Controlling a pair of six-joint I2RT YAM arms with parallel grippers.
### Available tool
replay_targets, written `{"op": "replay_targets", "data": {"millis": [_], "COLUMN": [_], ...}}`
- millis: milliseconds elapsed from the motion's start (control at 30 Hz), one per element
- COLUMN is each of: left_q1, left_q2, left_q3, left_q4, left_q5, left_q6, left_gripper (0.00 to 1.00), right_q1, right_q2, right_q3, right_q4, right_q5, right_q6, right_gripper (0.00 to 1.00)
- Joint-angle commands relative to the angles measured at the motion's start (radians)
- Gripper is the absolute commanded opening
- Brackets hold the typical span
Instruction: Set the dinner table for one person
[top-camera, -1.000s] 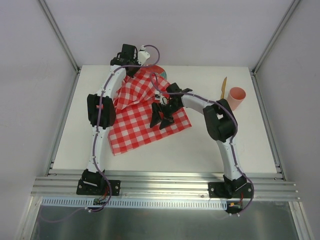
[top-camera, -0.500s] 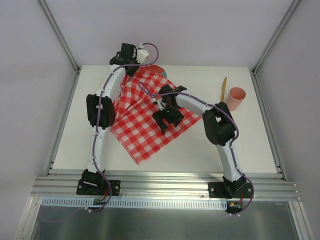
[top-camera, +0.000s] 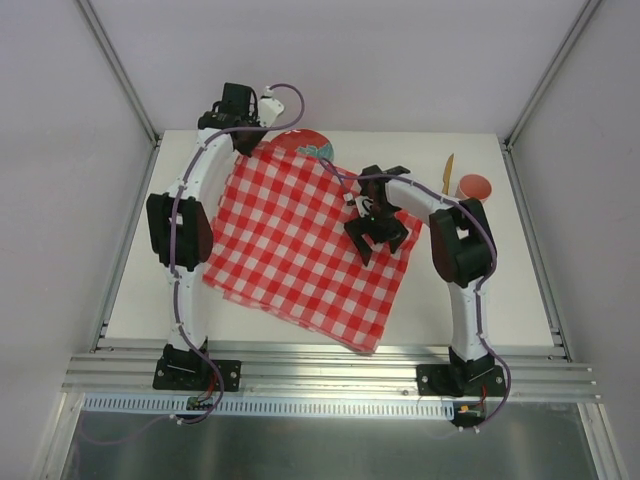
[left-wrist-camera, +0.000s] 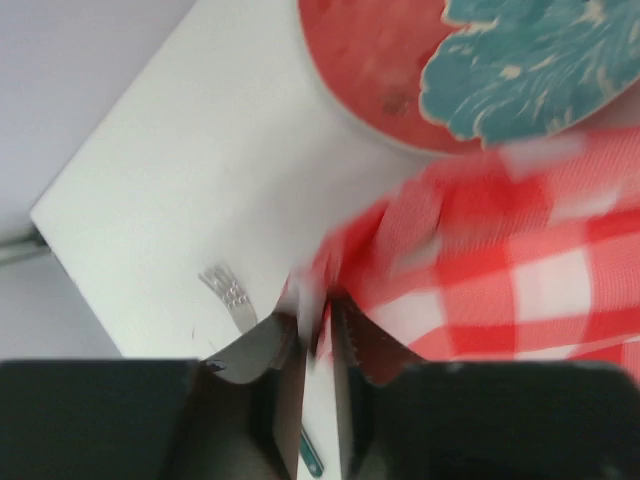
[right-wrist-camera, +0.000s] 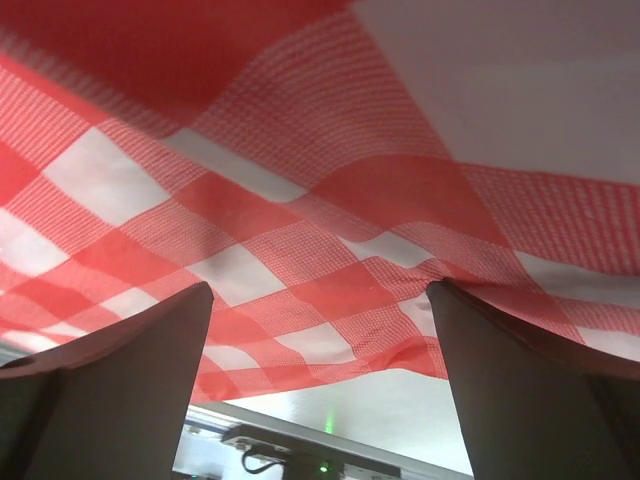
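Note:
A red-and-white checked cloth (top-camera: 300, 240) lies spread slantwise over the white dinner table (top-camera: 145, 275). My left gripper (top-camera: 250, 143) at the back left is shut on the cloth's far corner (left-wrist-camera: 400, 250), its jaws (left-wrist-camera: 315, 312) pinching the bunched edge. My right gripper (top-camera: 378, 230) sits over the cloth's right side with its fingers wide apart; cloth (right-wrist-camera: 300, 200) stretches across in front of them and touches the right fingertip (right-wrist-camera: 450, 295). A red plate with a teal leaf pattern (top-camera: 308, 145) peeks out behind the cloth and also shows in the left wrist view (left-wrist-camera: 390, 70).
A pink cup (top-camera: 473, 188) and a wooden utensil (top-camera: 448, 172) lie at the back right. A metal fork (left-wrist-camera: 228, 292) lies on the table under the left gripper. Grey rails edge the table (top-camera: 320, 360). The cloth's near corner reaches the front rail.
The bunched cloth has been pulled out wide and flat. My right gripper moved to the right and my left arm moved up and slightly to the left with the corner.

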Motion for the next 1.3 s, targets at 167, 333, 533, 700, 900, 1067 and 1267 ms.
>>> {"op": "replay_targets", "data": {"millis": [167, 333, 533, 700, 900, 1067, 1267], "left_q1": [0.062, 0.044, -0.151, -0.196, -0.171, -0.171, -0.16], "left_q2": [-0.141, -0.283, -0.595, -0.616, -0.474, -0.331, -0.213], "left_q3": [0.025, -0.023, -0.483, -0.69, -0.662, -0.605, -0.601], "left_q4": [0.044, 0.034, -0.068, -0.081, -0.094, -0.101, -0.102], "left_q5": [-0.078, -0.035, 0.161, 0.358, 0.389, 0.442, 0.467], "left_q6": [-0.104, -0.197, -0.318, -0.445, -0.448, -0.451, -0.449], "left_gripper": [0.99, 0.99, 0.73, 0.12, 0.0, 0.0, 0.0], "right_q1": [-0.086, -0.082, -0.081, -0.179, -0.234, -0.193, -0.184], "right_q2": [-0.191, -0.268, -0.393, -0.324, -0.267, -0.17, -0.113], "right_q3": [-0.117, -0.118, -0.157, -0.137, -0.106, -0.01, 0.035], "right_q4": [-0.068, -0.09, 0.001, 0.135, 0.327, 0.303, 0.265], "right_q5": [0.171, 0.073, -0.082, -0.397, -0.43, -0.338, -0.306], "right_q6": [-0.115, -0.128, -0.172, 0.043, 0.291, 0.271, 0.239], "right_gripper": [0.97, 0.97, 0.97, 0.97, 0.97, 0.95, 0.98]}}
